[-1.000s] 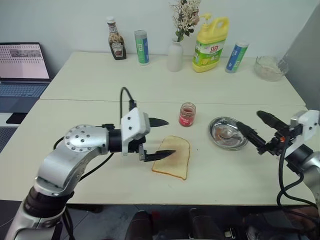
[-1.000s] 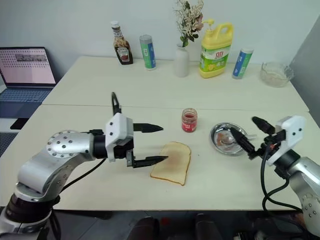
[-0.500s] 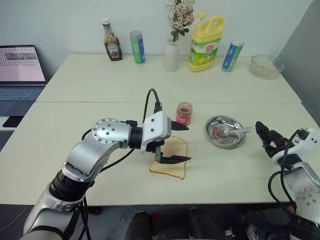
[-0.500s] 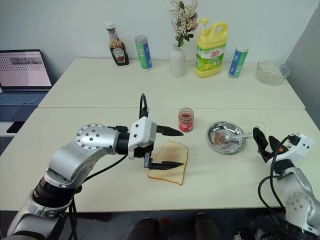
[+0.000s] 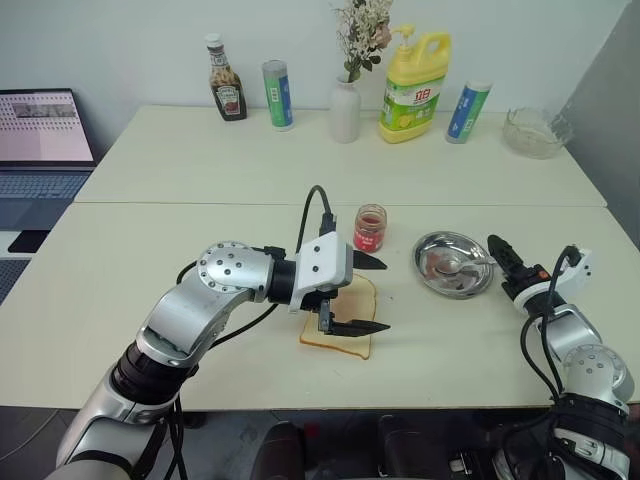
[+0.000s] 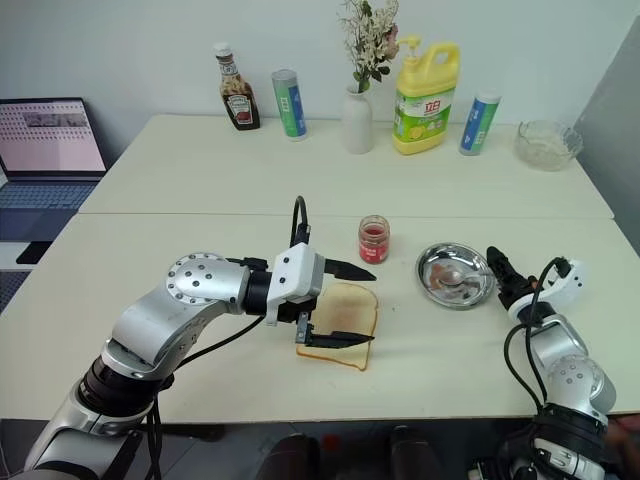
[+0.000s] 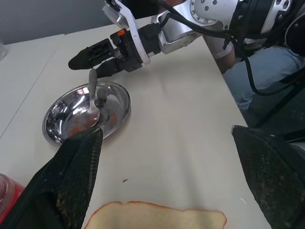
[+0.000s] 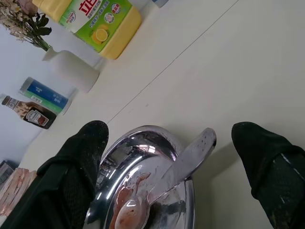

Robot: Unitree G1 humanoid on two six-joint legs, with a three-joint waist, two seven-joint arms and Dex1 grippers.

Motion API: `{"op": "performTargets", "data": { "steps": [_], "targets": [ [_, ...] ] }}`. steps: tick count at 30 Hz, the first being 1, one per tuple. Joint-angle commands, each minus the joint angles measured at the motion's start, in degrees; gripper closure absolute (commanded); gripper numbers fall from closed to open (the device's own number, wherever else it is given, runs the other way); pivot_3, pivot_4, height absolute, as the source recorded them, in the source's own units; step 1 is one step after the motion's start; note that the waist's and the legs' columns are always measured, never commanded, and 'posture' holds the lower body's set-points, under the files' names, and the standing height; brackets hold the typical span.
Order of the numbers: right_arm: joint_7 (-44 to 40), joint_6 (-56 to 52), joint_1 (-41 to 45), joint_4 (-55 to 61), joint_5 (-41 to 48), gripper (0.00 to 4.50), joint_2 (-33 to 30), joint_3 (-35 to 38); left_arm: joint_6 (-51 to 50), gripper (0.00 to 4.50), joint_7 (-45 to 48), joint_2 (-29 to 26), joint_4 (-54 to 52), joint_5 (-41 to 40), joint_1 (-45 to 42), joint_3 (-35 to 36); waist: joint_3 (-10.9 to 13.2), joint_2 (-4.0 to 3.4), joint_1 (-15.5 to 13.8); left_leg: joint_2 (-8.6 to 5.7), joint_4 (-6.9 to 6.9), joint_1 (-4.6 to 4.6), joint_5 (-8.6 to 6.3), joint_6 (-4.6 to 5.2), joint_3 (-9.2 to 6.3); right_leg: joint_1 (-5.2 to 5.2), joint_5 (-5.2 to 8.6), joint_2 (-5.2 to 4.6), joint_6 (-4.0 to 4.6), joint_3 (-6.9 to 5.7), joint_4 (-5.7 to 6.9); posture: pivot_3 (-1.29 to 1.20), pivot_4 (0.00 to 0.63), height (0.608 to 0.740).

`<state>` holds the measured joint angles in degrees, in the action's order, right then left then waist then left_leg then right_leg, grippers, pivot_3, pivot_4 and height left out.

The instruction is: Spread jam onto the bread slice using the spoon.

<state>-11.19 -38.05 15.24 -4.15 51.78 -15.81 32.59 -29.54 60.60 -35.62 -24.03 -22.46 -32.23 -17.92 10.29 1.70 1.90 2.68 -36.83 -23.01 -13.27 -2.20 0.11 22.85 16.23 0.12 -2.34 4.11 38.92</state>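
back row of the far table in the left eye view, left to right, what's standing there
ketchup bottle → blue-green tube → white vase with flowers → yellow detergent jug → blue tube → clear glass bowl

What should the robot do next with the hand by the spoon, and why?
Probably ease the open right gripper forward and close on the spoon handle. The handle sticks out over the steel dish rim between the fingers, and the bread slice still needs more jam.

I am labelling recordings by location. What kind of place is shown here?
Probably an office or lab room set up as a test kitchen: a laptop beside pale tables, with a ketchup bottle and a yellow detergent jug along the wall.
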Motion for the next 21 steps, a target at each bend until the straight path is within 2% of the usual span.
{"op": "performTargets", "data": {
  "steps": [1,9,13,21],
  "targets": [
    [-0.1,0.7,1.6,0.4,1.6,0.0,-0.1,0.9,0.8,0.02,0.0,0.4,-0.8,0.4,-0.7,0.3,0.0,0.0,0.0,0.0,0.0,0.0,0.0,0.0,0.0,0.0,0.0,0.0,0.0,0.0,0.0,0.0,0.15,0.74],
    [-0.9,-0.5,1.5,-0.2,3.2,0.0,0.2,0.9,0.7,0.02,-0.2,1.1,-0.5,1.1,-0.7,0.0,0.0,0.0,0.0,0.0,0.0,-0.01,0.0,0.0,0.0,0.02,0.0,0.0,0.0,0.0,0.0,0.0,0.15,0.74],
    [-1.3,1.2,2.2,-1.8,2.3,1.19,0.0,1.2,0.5,0.0,-0.2,1.6,-0.4,1.4,-1.0,0.1,0.0,0.0,0.0,0.0,0.0,-0.01,0.0,0.0,0.0,0.02,0.0,0.0,0.0,0.0,0.01,0.0,0.15,0.74],
    [-2.3,2.1,2.1,-1.5,3.3,4.2,-0.5,1.8,0.3,0.0,-0.6,1.6,-0.5,1.6,-1.0,0.6,0.0,-0.01,0.0,0.0,0.01,-0.01,0.0,0.0,0.01,0.03,0.0,0.0,0.0,0.01,0.01,0.0,0.15,0.74]
  ]
}}
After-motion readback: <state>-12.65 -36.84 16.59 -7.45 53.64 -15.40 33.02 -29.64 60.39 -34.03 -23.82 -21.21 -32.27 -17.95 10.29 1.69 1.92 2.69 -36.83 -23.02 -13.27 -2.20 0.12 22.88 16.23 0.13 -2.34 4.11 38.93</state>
